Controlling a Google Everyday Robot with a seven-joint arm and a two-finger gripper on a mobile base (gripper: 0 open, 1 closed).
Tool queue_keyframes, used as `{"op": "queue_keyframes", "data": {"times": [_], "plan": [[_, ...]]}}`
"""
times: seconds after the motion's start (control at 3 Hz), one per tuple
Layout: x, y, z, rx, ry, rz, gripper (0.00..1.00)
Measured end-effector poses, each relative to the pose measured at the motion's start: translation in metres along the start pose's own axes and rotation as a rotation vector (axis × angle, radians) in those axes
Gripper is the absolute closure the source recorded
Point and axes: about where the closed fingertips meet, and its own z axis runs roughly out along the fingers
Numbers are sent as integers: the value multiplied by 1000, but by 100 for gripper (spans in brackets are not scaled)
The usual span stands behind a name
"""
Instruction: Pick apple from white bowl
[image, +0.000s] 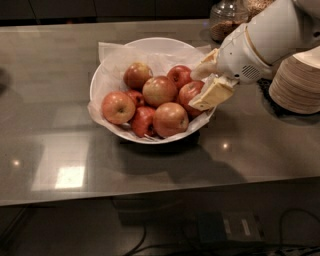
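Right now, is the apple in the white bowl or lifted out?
In. The apple rests among other apples inside the white bowl; the gripper, fingers apart, is beside it, over the rim.

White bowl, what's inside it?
Inside are crinkled white paper and a pile of apples. The gripper reaches in at the rightmost apple. The white bowl bottom and any lower apples are covered.

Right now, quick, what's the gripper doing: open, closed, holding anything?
Gripper: at the right rim of the white bowl, against the apple; open, holding nothing.
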Motion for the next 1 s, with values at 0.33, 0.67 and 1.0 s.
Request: {"op": "queue_keyframes", "data": {"times": [0.33,0.67,1.0], "plan": [[2,-1,0,-18,13,0,7],[2,-1,-1,-22,19,-1,0],[4,-1,1,-29,29,5,6]]}}
